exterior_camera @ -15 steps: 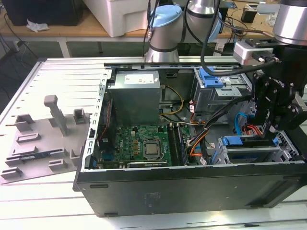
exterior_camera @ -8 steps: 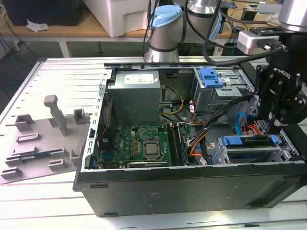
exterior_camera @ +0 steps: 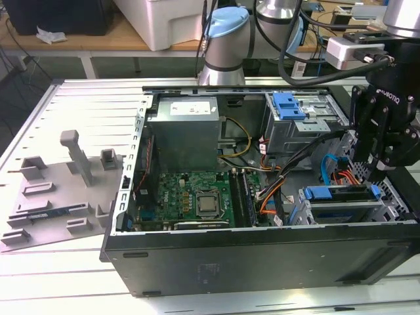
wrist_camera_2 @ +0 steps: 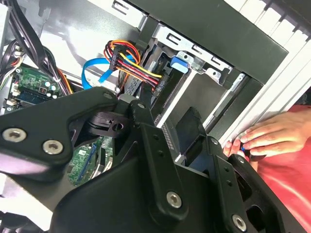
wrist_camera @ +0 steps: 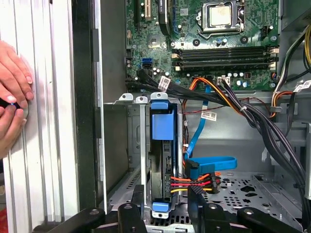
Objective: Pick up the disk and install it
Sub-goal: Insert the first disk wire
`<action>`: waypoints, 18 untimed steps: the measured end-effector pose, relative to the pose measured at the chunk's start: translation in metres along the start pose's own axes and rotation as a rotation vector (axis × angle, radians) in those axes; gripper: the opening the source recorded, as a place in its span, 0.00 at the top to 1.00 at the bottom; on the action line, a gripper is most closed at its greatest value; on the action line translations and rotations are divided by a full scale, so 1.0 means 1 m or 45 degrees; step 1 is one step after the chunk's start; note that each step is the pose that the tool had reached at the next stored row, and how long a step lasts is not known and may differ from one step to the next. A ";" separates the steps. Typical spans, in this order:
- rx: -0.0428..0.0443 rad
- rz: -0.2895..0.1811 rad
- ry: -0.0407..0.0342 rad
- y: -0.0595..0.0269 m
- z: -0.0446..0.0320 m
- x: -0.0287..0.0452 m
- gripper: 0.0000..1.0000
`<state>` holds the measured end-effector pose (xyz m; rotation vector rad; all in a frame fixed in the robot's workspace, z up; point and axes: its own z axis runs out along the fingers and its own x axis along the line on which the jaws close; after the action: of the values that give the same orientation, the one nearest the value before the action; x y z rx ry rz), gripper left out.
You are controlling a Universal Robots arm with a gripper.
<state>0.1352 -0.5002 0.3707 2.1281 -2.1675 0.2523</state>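
First wrist view: the disk (wrist_camera: pixel 162 160) stands on edge in the drive cage (wrist_camera: pixel 131 145) of the computer case (exterior_camera: pixel 262 262), blue carrier rail facing the camera, cable bundle (wrist_camera: pixel 192 183) plugged in at its 3 o'clock side. The gripper (wrist_camera: pixel 166 209) sits at 6 o'clock of the disk, fingers spread to either side of the disk's lower end; contact cannot be confirmed, and the disk appears seated, not gripped.

In the exterior view, the gripper (exterior_camera: pixel 375 172) hangs directly over the cage at the case's 3 o'clock end.

Hazards, as judged:
- Finger (wrist_camera: pixel 199 204) lies close to the cable bundle; any sideways travel could snag or unplug it.
- A person's hand (wrist_camera: pixel 12 97) rests on the table rails at 9 o'clock, just outside the case wall; arm motion toward it risks contact.
- Uneven seating could jam the rail in the cage.
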 end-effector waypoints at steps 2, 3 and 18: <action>0.000 0.000 0.0000 0.0000 0.0000 0.0000 0.52; 0.000 0.000 0.0000 0.0000 0.0000 0.0000 0.52; 0.000 0.001 0.0000 0.0013 -0.0005 -0.0022 0.52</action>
<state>0.1340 -0.4980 0.3707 2.1277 -2.1680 0.2523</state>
